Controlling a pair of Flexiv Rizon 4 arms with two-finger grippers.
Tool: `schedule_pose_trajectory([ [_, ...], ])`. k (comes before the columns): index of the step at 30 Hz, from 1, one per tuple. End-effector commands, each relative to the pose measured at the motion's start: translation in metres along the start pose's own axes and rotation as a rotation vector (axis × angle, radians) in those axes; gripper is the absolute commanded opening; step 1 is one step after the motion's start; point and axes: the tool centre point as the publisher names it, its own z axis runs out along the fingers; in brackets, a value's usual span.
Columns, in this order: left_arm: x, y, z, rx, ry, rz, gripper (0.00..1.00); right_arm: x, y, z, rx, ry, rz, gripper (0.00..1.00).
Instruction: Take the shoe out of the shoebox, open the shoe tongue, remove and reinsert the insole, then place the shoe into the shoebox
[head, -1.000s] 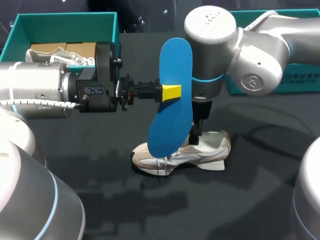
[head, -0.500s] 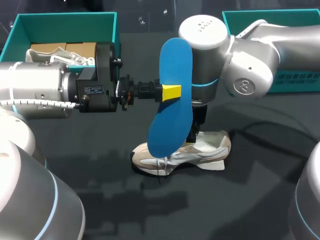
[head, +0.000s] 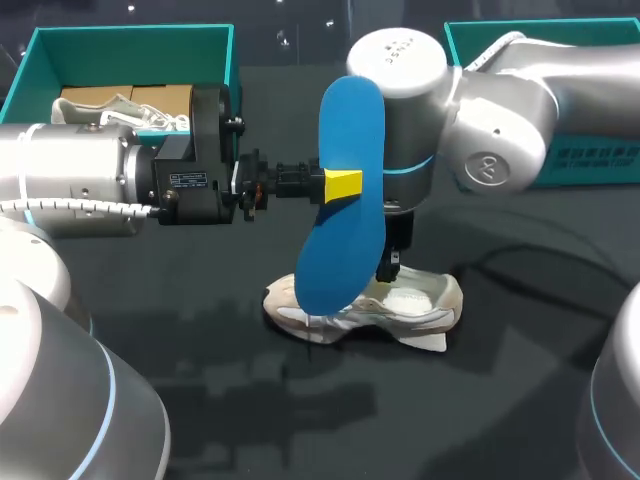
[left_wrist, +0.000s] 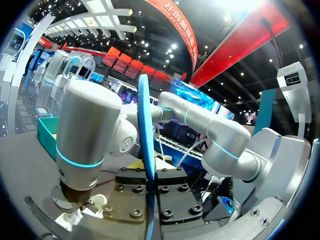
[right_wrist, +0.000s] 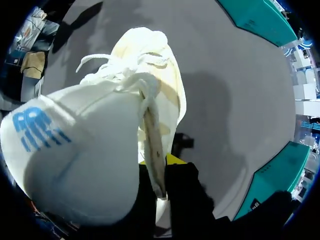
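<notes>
White shoe and brown paper inside teal shoebox

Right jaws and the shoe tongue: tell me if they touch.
Touching. Right wrist view shows the tongue against the right jaws, which pinch the shoe's side edge.

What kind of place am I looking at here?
Likely a robot demonstration table: a dark tabletop, an open teal shoebox, a white sneaker, and the left gripper holding a blue flat insole.

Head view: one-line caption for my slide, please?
Left gripper holds the blue insole upright over the white shoe, which the right gripper pinches at its opening.
</notes>
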Motion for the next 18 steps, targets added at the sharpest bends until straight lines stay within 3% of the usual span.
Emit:
schedule_pose_trajectory([
  [1, 0.001, 0.002, 0.000, 0.004, -0.001, 0.000, 0.00, 0.002, -0.007, -0.017, 0.002, 0.007, 0.040, 0.00],
  [6, 0.001, 0.002, 0.000, 0.004, -0.001, 0.000, 0.00, 0.006, -0.013, -0.026, -0.028, 0.052, 0.193, 0.00],
  [14, 0.001, 0.002, 0.000, 0.004, -0.001, 0.000, 0.00, 0.019, -0.025, -0.031, -0.157, 0.107, 0.608, 0.00],
  [18, 0.001, 0.002, 0.000, 0.004, -0.001, 0.000, 0.00, 0.031, -0.023, -0.038, -0.174, 0.067, 0.732, 0.00],
])
